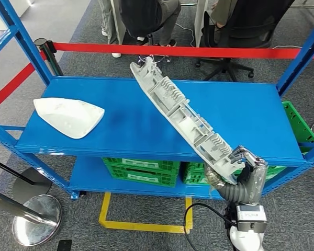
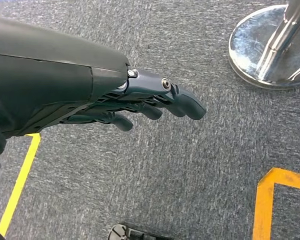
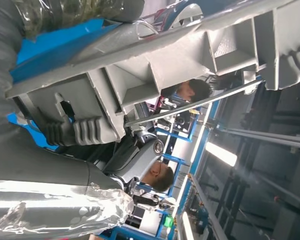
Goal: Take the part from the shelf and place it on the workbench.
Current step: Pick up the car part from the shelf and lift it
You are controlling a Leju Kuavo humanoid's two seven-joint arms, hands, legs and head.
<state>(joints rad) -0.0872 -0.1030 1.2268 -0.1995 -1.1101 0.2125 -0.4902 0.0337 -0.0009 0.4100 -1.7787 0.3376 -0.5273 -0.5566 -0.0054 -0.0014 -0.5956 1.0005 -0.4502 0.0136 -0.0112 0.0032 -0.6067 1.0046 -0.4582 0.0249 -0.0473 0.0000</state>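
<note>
**A:** Start with the head view — where's the part?

**B:** The long grey ribbed part (image 1: 183,117) runs diagonally over the blue shelf (image 1: 120,117). Its near end sits in the right hand (image 1: 248,170), at the shelf's front right corner, with the fingers wrapped round it. Its long axis climbs away from that hand, up and to the left, towards the red barrier tape (image 1: 167,50). The far end looks lifted off the deck, though I can't tell if the middle touches.

**A:** Anything else on the shelf?

**B:** A white shell-shaped part (image 1: 68,117) lies flat at the left, well apart. Green crates (image 1: 141,171) stand on the lower tier; I can't see what they contain.

**A:** Left wrist view?

**B:** The left hand (image 2: 148,102) hangs over grey carpet, fingers stretched out close together, holding nothing. A chrome stanchion base (image 2: 267,50) stands near.

**A:** Right wrist view?

**B:** The part's ribbed underside (image 3: 171,65) crosses the picture, dark fingers (image 3: 69,132) clamped against it — so the right arm does the carrying. I'd judge the free end will swing wide in any turn towards the workbench.
</note>
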